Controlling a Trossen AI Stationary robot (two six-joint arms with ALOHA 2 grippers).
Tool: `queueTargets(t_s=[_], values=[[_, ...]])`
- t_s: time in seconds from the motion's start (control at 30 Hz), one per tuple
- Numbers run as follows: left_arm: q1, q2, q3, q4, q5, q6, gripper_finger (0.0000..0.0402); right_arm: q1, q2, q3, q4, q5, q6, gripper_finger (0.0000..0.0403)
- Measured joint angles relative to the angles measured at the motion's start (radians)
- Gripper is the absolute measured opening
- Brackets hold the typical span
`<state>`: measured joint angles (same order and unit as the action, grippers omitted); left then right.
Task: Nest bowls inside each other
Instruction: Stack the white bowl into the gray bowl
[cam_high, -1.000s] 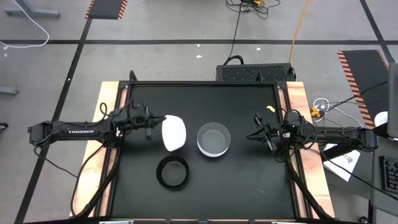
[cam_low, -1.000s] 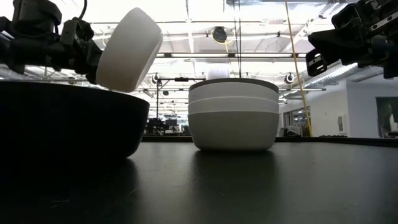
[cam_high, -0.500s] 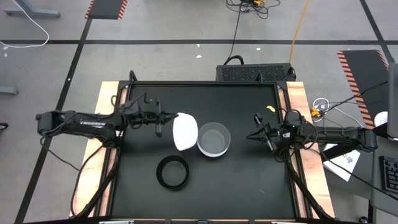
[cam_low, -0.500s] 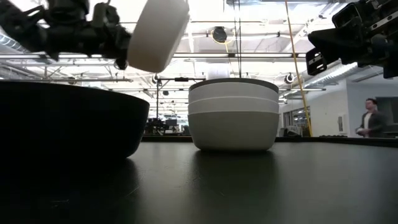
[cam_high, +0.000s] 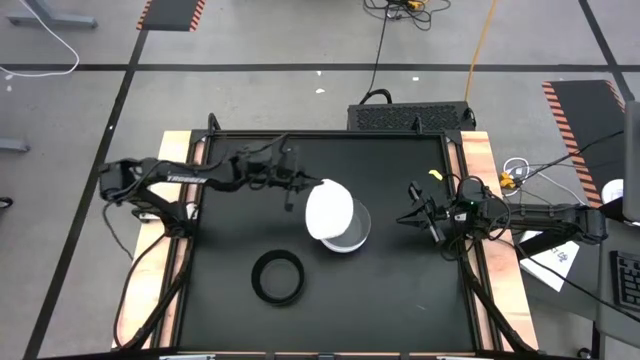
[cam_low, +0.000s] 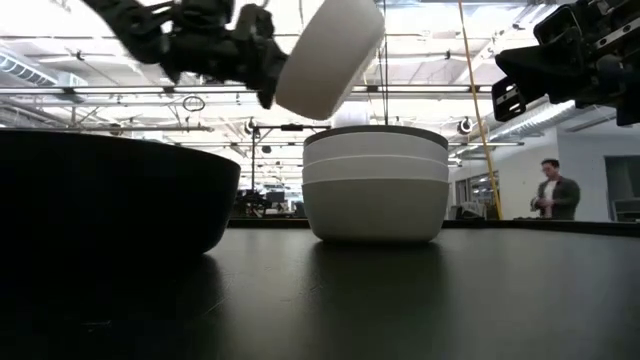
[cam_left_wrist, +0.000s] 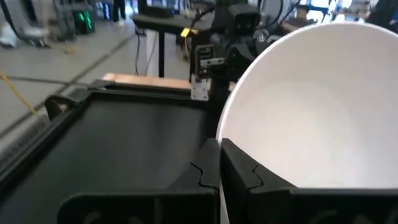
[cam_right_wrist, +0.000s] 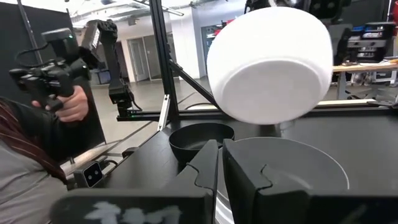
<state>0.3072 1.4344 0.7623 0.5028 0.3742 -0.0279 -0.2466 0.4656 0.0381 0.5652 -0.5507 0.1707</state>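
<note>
Nearest the low camera, the black bowl (cam_high: 277, 277) sits alone on the counter (cam_high: 400, 290), in front of the stack of bowls (cam_low: 375, 185). Above the stack's left rim the left tool (cam_low: 268, 70) grips a tilted white bowl (cam_high: 329, 209) by its rim. The step is placing: level the bowl, centre it, lower, release. Right of the stack, the right tool (cam_high: 412, 217) waits clenched, empty.

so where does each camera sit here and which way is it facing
High view: above the table, looking straight down; both arms show, left gripper holding a white bowl over the nested stack.
Low view: table height, looking level across; black bowl nearest.
Left wrist view: on the left arm, its fingers pinching the white bowl's rim.
Right wrist view: on the waiting right arm at the table's right edge, its shut fingers low in frame.
All four show the white bowl.
</note>
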Motion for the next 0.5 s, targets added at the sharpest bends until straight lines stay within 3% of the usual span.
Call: queueTargets(t_s=[0.5], values=[[0.007,0.228,0.432,-0.502,0.048,0.105,0.0000,0.000,0.000,0.000,0.007,0.000,-0.026,0.0018]])
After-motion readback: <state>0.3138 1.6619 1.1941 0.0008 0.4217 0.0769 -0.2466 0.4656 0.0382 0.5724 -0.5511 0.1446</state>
